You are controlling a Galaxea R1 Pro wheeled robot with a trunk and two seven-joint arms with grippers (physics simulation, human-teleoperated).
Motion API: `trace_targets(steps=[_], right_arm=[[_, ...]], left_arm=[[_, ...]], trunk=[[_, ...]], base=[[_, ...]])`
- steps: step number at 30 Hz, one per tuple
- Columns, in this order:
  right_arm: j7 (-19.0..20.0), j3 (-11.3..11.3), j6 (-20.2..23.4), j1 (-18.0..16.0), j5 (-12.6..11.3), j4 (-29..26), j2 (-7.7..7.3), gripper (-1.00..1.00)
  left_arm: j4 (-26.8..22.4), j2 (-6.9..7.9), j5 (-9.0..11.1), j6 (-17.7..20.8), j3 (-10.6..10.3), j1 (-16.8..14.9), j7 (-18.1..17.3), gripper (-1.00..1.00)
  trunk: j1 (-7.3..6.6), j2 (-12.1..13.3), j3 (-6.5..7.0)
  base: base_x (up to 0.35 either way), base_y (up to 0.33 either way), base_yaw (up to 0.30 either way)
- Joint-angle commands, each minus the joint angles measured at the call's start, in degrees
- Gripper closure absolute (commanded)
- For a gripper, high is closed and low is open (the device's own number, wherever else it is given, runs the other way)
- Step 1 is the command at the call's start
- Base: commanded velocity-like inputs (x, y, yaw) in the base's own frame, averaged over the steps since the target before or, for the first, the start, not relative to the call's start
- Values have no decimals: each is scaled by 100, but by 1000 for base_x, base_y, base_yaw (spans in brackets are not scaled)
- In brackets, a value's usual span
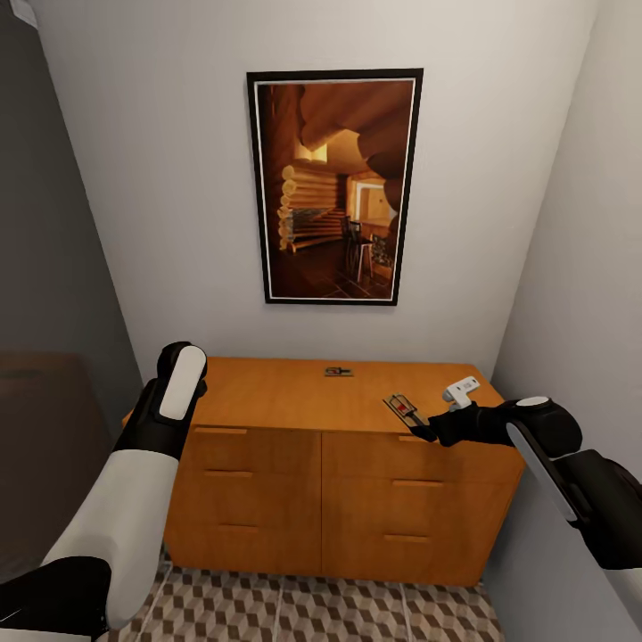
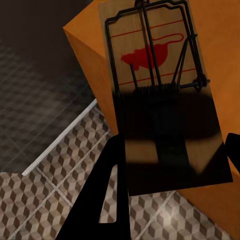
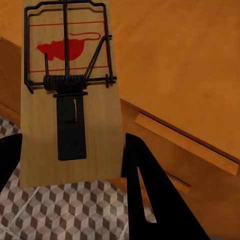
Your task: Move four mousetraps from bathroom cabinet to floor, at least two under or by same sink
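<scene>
Orange-brown wooden cabinet [image 1: 339,464] with flat drawer pulls stands against the pale wall, under a dark-framed picture [image 1: 334,187]. Brown-beige cube-pattern floor tiles [image 1: 312,615] in front. Left end effector [image 2: 170,165] holds a flat tan wooden mousetrap [image 2: 160,85], red mouse print and dark wire spring, beside the cabinet's corner. Right end effector [image 1: 426,430] holds a second mousetrap [image 1: 403,409] above the cabinet's front edge. Third mousetrap [image 1: 338,371] lies on the top near the wall. Small white object [image 1: 461,390] sits on the right arm's wrist.
</scene>
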Motion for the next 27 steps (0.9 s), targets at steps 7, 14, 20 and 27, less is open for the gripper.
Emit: trace_targets(steps=[7,14,20,27], right_arm=[[-57,4,30,-6,-37,-2,15,100],[-108,-20,30,-5,-37,13,83,100],[-153,-116,-129,-6,-32,127,323,100],[-303,-709,-537,-5,-8,530,645,100]], left_arm=[[14,-3,96,23,3,-6,18,100],[-17,-8,155,69,-16,-6,-12,100],[-51,-15,169,86,-25,-6,-16,100],[-44,-114,176,260,-78,-6,-331,100]], trunk=[[1,-5,-8],[1,-5,-8],[1,-5,-8],[1,-5,-8]], base=[[0,0,0],[-225,27,0],[-344,71,0],[-345,72,0]])
